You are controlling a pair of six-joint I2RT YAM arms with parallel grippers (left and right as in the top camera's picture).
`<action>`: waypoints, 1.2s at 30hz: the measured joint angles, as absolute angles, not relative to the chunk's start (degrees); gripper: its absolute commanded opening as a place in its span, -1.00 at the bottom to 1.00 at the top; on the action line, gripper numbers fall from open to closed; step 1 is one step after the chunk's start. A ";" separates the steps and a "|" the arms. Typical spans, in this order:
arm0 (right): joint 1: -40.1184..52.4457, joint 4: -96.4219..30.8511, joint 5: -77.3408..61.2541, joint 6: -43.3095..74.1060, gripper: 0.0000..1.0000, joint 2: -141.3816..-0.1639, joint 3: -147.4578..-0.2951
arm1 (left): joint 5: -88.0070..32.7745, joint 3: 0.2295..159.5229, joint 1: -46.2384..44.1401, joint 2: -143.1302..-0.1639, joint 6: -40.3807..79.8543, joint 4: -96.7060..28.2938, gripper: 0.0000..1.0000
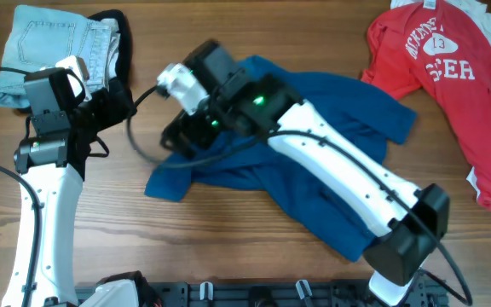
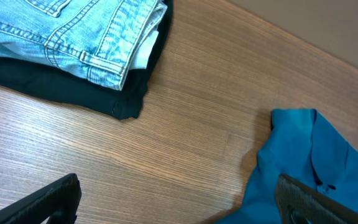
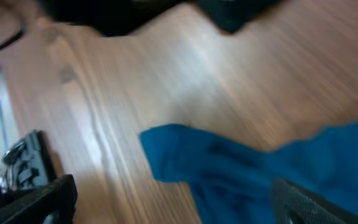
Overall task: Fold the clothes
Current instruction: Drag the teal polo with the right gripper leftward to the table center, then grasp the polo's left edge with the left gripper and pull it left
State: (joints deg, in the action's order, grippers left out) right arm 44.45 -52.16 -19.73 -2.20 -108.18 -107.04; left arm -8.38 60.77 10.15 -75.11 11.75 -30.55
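The dark blue shirt (image 1: 356,107) lies crumpled in the middle of the table (image 1: 254,247), creased and bunched, with a loose flap reaching toward the left edge and the right arm stretched across it. The red T-shirt (image 1: 450,77), with white lettering and a "13", is spread at the far right corner. The right gripper (image 3: 173,202) hangs over the shirt's left flap, fingers spread wide and gripping nothing. The left gripper (image 2: 179,202) is likewise spread over bare wood, near the folded jeans (image 1: 54,43) and black garment (image 1: 118,34) at the far left corner.
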 measured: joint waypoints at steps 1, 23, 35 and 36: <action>42.78 -53.06 -19.11 -1.56 0.99 -107.77 -107.11 | -8.54 60.77 10.15 -75.11 11.73 -30.33 1.00; 2.11 -60.93 -9.76 7.81 0.99 -107.11 -103.18 | -16.27 61.14 -15.77 -96.60 -5.32 -25.52 0.98; 1.45 -56.29 -9.76 8.16 0.99 -107.11 -97.84 | -5.30 61.14 -20.10 -100.01 -6.85 -26.11 0.29; 1.45 -56.18 -9.76 8.16 1.00 -107.11 -97.84 | -4.75 61.14 -20.10 -100.01 -6.85 -26.06 0.33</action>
